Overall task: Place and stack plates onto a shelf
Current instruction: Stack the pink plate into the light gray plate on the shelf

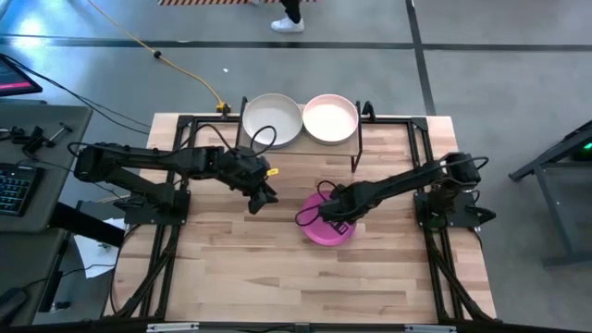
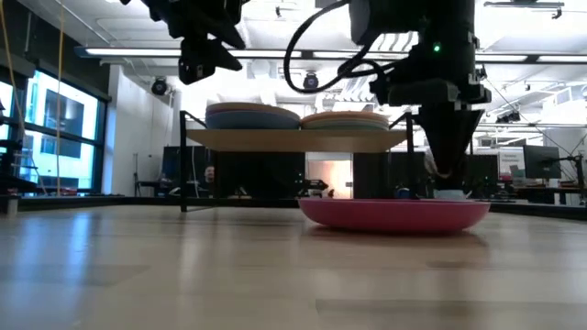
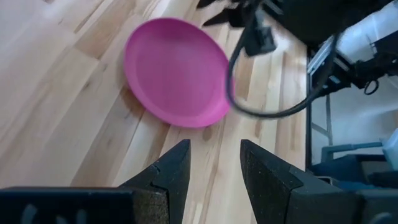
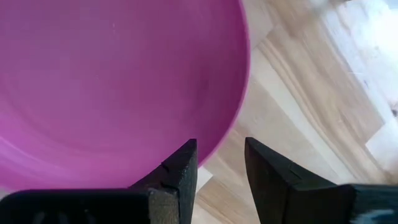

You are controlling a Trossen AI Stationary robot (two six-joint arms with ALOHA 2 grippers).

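A magenta plate [image 1: 326,231] [image 2: 394,214] lies flat on the table, right of centre. My right gripper [image 4: 221,155] [image 1: 331,213] is open and low over the plate's far-right rim [image 4: 239,118]. One finger stands over the plate's inside and the other over the bare table. My left gripper [image 3: 214,162] [image 1: 262,197] hangs open in the air to the plate's left. The shelf [image 2: 293,139] stands at the far edge. It carries two plate stacks, one topped by a cream plate [image 1: 271,120], the other by a pale pink plate [image 1: 330,118].
The shelf's black legs [image 1: 357,153] stand just beyond the magenta plate. Bare wooden table [image 1: 240,277] stretches along the near side. A black cable [image 3: 249,99] loops from my right arm over the plate. A person's foot [image 1: 289,23] shows on the floor beyond the table.
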